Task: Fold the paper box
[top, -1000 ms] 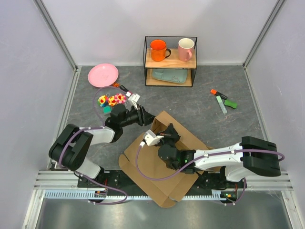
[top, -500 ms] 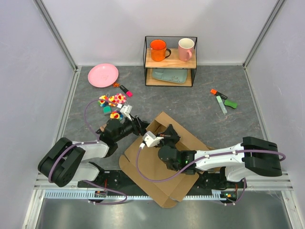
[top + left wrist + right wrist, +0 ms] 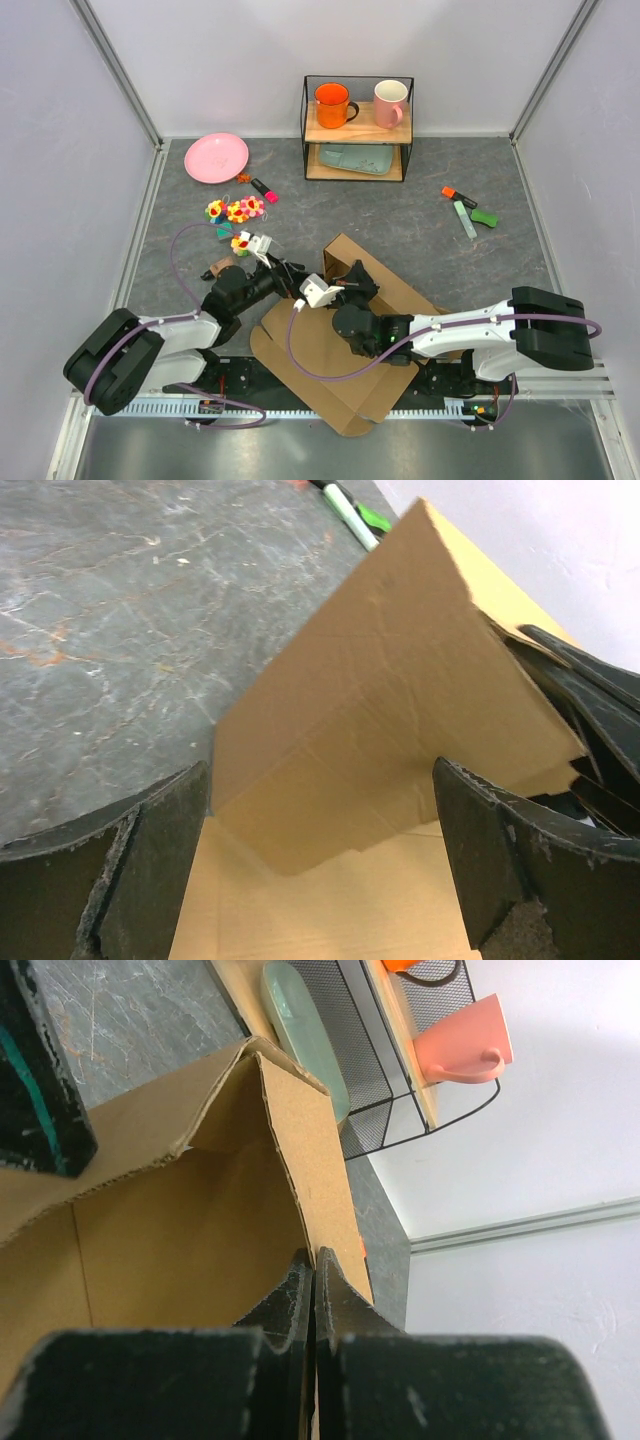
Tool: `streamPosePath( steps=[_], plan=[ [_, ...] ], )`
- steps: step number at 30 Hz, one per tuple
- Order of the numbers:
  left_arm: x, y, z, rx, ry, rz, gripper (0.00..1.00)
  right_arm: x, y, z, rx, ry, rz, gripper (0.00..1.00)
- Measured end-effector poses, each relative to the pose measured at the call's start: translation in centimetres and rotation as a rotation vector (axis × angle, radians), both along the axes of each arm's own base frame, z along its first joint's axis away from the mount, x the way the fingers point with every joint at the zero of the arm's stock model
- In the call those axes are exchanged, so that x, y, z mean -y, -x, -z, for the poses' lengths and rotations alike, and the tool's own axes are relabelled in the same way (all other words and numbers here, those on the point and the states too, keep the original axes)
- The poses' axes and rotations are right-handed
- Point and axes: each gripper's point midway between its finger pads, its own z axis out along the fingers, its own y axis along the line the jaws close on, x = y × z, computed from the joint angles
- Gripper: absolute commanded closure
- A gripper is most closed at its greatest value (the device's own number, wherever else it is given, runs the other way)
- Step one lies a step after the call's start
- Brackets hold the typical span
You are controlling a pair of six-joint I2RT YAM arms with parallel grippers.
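**Paper box**. We find it partly folded up at the 6 o'clock edge of the table, across the gap between the two arm bases. One flap stands raised at its 12 o'clock end.

**Left gripper**. We record its fingers spread wide and holding nothing. It sits just at 9 o'clock of the raised flap. In the wrist view the flap stands ahead, framed between the two fingers and touching neither.

**Right gripper**. We record its fingers pressed together with no gap showing. The tips meet at the foot of the raised flap's edge, on the box's inner side. We cannot tell whether any card is pinched between them.

**Changes against a second ago.**
- The left gripper has drawn back toward 7 o'clock, away from the flap's upper corner.
- Its fingers have opened out.
- The left arm has folded lower toward its base, uncovering the flower toys.
- We find the right arm unmoved, and the box in the same place with its flap still up.

**Also present.**
- Wire shelf at 12 o'clock, bearing an orange mug and a pink mug.
- Pink plate at 10 o'clock.
- Markers at 2 o'clock.
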Motion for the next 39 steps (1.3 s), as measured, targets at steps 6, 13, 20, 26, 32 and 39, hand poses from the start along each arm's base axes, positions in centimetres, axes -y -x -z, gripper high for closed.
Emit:
streamPosePath(
  steps=[6,13,20,26,32,39],
  plan=[
    [0.6,1.0,-0.7,0.018,0.015,0.048,0.00,0.0,0.0,0.0,0.000,-0.001,0.000,1.00],
    [1.4,1.7,0.1,0.002,0.004,0.088,0.00,0.0,0.0,0.0,-0.002,-0.003,-0.002,1.00],
    [3.0,1.4,1.6,0.018,-0.053,0.100,0.00,-0.1,0.1,0.0,-0.011,-0.011,-0.008,1.00],
    [3.3,-0.3,0.3,0.139,-0.058,0.052,0.00,-0.2,0.2,-0.1,-0.027,-0.026,-0.024,1.00],
    [4.5,-2.5,-1.3,0.252,-0.091,0.042,0.02,-0.2,0.3,-0.2,-0.036,-0.033,-0.029,1.00],
    [5.2,-3.4,-1.2,0.324,-0.140,0.053,0.43,-0.3,0.4,-0.3,-0.043,-0.037,-0.036,1.00]
  ],
)
